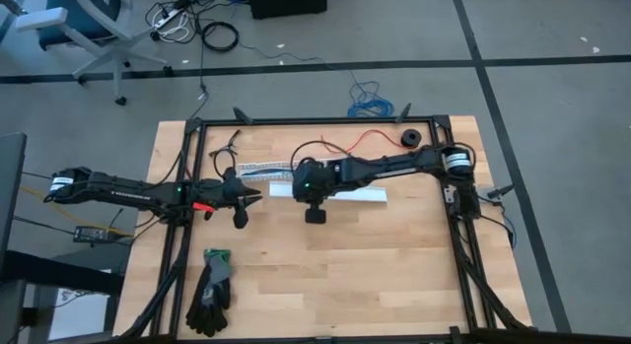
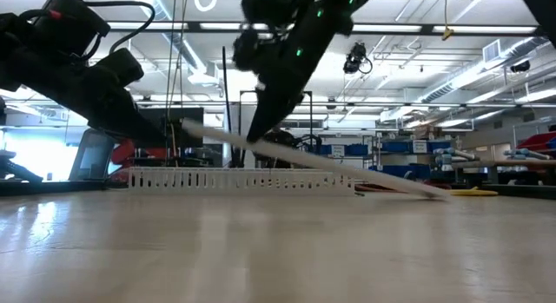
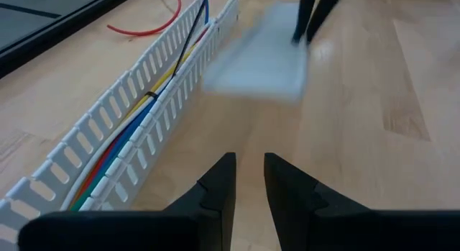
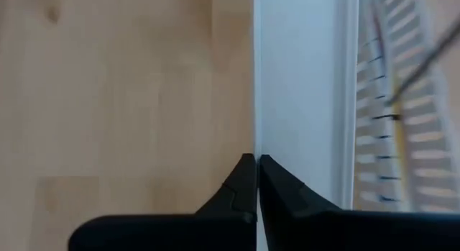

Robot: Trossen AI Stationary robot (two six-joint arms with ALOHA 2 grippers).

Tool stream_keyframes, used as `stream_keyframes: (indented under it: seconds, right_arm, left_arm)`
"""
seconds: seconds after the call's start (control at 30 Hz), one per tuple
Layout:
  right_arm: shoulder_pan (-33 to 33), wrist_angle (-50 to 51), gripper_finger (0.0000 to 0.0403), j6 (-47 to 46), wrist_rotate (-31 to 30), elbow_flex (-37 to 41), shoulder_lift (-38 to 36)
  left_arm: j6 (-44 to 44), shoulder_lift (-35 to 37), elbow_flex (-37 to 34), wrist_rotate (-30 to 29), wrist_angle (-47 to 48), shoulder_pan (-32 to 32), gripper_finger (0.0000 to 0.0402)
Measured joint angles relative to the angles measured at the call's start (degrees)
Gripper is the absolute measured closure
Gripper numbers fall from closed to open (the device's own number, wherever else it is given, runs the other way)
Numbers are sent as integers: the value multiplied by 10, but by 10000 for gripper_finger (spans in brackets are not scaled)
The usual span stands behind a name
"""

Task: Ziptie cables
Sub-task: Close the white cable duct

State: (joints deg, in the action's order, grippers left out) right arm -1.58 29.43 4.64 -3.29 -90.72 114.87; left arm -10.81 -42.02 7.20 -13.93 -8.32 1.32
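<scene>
Right gripper (image 4: 256, 159): fingers pressed together on the long edge of a white cover strip (image 4: 302, 100), near its 9 o'clock end; that end is lifted off the table while the other end rests on the wood, so the strip slopes in the low view (image 2: 347, 168)

Cables (image 3: 133, 125): yellow, blue, green and white wires lying lengthwise inside a white slotted channel (image 3: 108, 111). Seen from above, with 12 o'clock at the far edge, the channel sits at about 11 o'clock from the table's (image 1: 375, 275) centre, flat on the wood and just on the 12 o'clock side of the strip

Left gripper (image 3: 249, 161): at 9 o'clock of the strip, low over bare wood beside the channel, fingers a narrow gap apart with nothing between them

Red wire (image 1: 370, 137): thin, loose, at about 1 o'clock

Black ring-shaped item (image 1: 409, 138): at 2 o'clock, near the frame

Gloves (image 1: 212, 290): dark pair with green cuffs, at 7 o'clock, well apart from both arms

Blue coiled cable (image 1: 370, 100): on the floor beyond the far edge
</scene>
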Motion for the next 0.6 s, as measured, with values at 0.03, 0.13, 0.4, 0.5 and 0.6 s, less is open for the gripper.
stream_keyframes:
  seconds: [0.03,0.13,0.4,0.5,0.6]
  right_arm:
    - [0,8,403,0,0,0,-12]
    - [1,44,403,0,-16,0,-50]
    - [-1,66,402,28,-54,-1,-146]
    - [-7,72,402,31,-68,-1,-172]
    - [-21,74,402,42,-76,-2,-184]
  left_arm:
    - [0,0,0,0,0,0,319]
    - [-2,0,0,0,1,0,319]
    - [-2,0,0,0,2,0,319]
    - [-2,0,0,0,1,0,319]
    - [-2,0,0,0,1,0,319]
